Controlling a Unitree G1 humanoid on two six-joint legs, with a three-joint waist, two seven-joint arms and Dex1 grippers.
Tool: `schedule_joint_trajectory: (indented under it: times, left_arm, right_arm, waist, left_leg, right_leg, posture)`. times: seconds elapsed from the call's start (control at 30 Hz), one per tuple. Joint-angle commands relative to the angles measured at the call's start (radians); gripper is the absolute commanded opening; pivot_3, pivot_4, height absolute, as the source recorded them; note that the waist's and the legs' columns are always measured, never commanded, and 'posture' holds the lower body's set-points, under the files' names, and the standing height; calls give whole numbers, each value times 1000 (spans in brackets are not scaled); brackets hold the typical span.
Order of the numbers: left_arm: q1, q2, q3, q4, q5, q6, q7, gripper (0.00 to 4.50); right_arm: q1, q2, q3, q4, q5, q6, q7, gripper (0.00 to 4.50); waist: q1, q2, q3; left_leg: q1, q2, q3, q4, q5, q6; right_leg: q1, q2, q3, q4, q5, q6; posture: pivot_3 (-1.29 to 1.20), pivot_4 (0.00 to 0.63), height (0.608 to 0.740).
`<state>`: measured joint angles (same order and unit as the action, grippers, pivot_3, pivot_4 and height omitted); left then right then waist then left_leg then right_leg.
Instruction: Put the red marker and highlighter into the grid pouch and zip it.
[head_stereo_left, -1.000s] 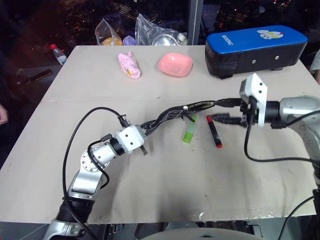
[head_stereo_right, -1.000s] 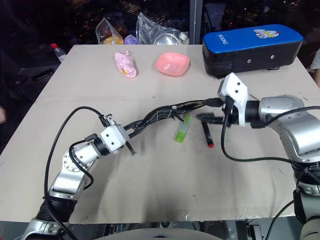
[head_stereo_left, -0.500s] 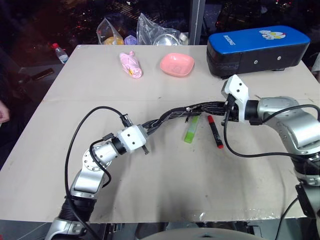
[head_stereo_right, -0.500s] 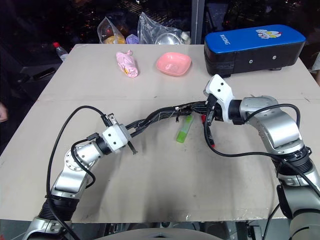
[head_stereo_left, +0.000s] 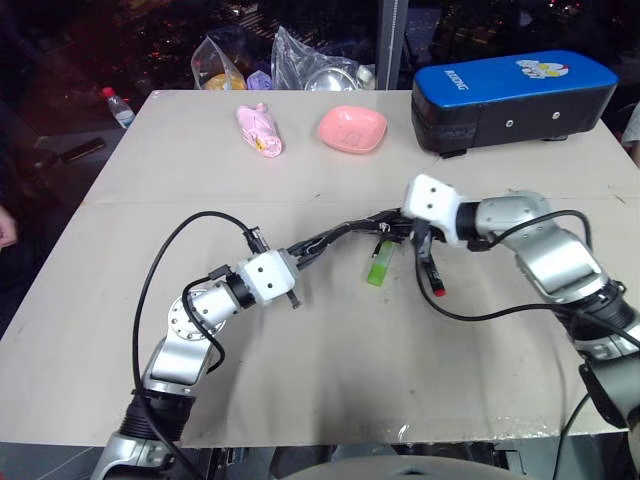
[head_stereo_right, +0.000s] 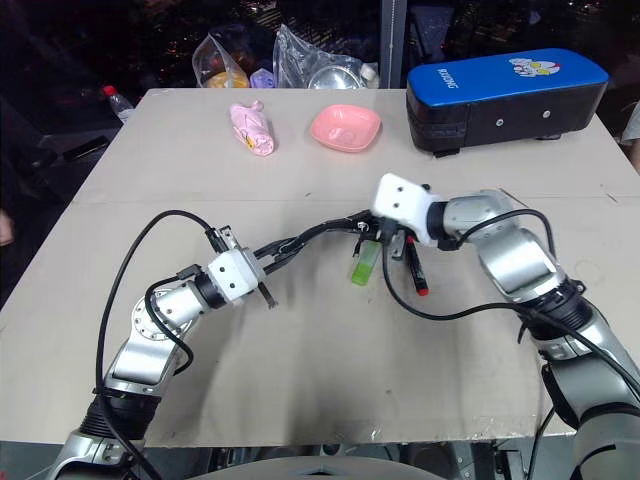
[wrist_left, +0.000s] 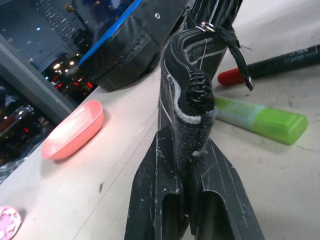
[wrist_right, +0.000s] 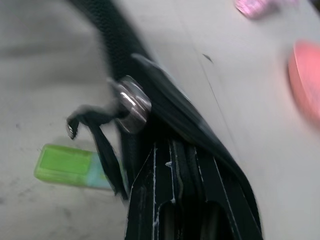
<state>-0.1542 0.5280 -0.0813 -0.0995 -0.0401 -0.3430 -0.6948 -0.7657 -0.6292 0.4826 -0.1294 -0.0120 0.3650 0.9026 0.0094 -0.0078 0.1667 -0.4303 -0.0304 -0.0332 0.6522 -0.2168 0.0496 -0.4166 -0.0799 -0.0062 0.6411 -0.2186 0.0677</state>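
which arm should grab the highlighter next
Right. Its gripper, though shut on the grid pouch, sits beside the highlighter; the left gripper clamps the far end, anchoring it.

blue case (head_stereo_left: 512, 78): white lettering on lid, unreadable.

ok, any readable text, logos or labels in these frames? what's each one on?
White lettering on the top of the blue-and-black case, near its left end: too small to read for certain.
Cartoon sticker on the same case top: a picture, any words on it unreadable.
Bottle with a red cap at the table's far left corner: label too small to read.
Grid pouch, red marker, highlighter: no legible print.
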Motion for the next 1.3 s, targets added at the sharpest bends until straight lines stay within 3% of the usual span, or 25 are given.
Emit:
schedule_joint_trajectory:
  times: [0.03,0.1,0.13,0.17,0.23,0.27,0.4,0.43,0.93,1.17,1.3]
  left_arm:
    - [-19,-7,-4,-20,1,-11,7,0]
    - [-22,-11,-4,-18,1,-9,10,0]
    - [-22,-11,-4,-18,1,-9,11,0]
    - [-22,-12,-4,-16,1,-9,12,0]
    - [-22,-13,-3,-15,2,-8,14,0]
    - [-20,-13,-2,-16,2,-7,15,0]
    - [-15,-16,0,-15,1,-6,18,0]
    - [-15,-16,0,-15,1,-5,18,0]
    - [-3,-19,13,-16,7,17,42,0]
    - [20,-8,80,-15,-18,44,76,0]
    - [24,-4,86,-20,-23,43,69,0]
  right_arm:
    - [-46,14,36,38,-115,-209,-1,39]
    - [-56,21,37,65,-145,-287,1,819]
    - [-57,24,32,74,-155,-309,1,1414]
    - [-56,28,27,82,-162,-328,2,1620]
    - [-53,30,18,92,-172,-362,7,2475]
    - [-52,31,14,95,-176,-373,9,2578]
    - [-45,20,3,99,-193,-401,27,4353]
    - [-44,21,0,102,-194,-405,29,4474]
    - [-12,79,-72,104,-162,-398,8,4474]
    - [99,46,-293,-120,122,-40,71,4474]
    - [224,28,-425,-274,267,239,15,4474]
  waist:
    - [-1,0,0]
    - [3,0,0]
    - [3,0,0]
    - [3,0,0]
    - [3,0,0]
    - [2,0,0]
    - [2,0,0]
    - [2,0,0]
    - [2,0,0]
    - [6,0,0]
    - [6,0,0]
  left_leg:
    - [0,0,0,0,0,0]
    - [0,0,0,0,0,0]
    - [0,0,0,0,0,0]
    - [0,0,0,0,0,0]
    - [0,0,0,0,0,-1]
    - [0,0,0,0,0,-1]
    - [0,0,0,0,0,-1]
    - [0,0,0,0,0,-1]
    - [1,0,0,0,0,-1]
    - [1,0,-1,1,0,-1]
    - [0,0,-1,1,0,0]
  right_leg:
    - [0,0,0,0,0,0]
    - [0,0,0,0,0,0]
    - [0,0,0,0,0,0]
    - [0,0,0,0,0,0]
    - [0,0,0,0,0,0]
    - [0,0,0,0,0,0]
    - [0,1,0,0,0,0]
    - [0,1,0,0,0,0]
    - [0,1,0,1,0,0]
    - [1,0,0,1,0,0]
    - [1,0,0,1,0,0]
  posture:
    - [0,150,726]
    - [0,150,726]
    - [0,150,726]
    - [0,150,726]
    - [0,150,726]
    - [0,150,726]
    - [0,150,726]
    - [0,150,726]
    - [0,150,726]
    - [0,150,726]
    - [0,150,726]
